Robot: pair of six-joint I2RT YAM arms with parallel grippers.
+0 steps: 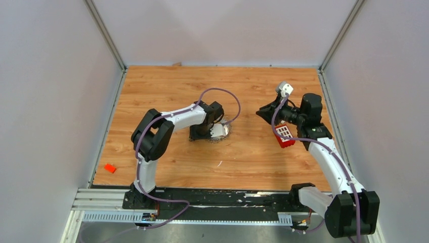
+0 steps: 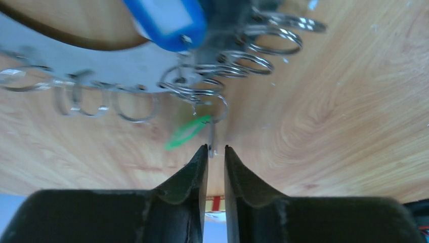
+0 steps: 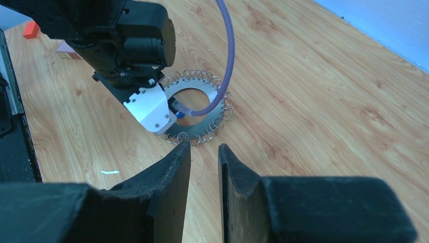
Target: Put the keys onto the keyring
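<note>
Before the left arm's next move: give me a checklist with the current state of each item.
1. left gripper jaws parted: ok, a narrow gap shows.
2. Thin metal stem free of the fingers: cannot tell; it sits at the tips, against one finger.
3. Green key linked to the keyring: cannot tell; it lies by a small ring and the joint is blurred.
4. Blue key on the keyring: cannot tell; it is over the disc and cropped by the frame.
5. right gripper empty: ok, jaws apart with nothing between them.
6. Right gripper clear of the keyring: ok, it is held back from the keyring.
</note>
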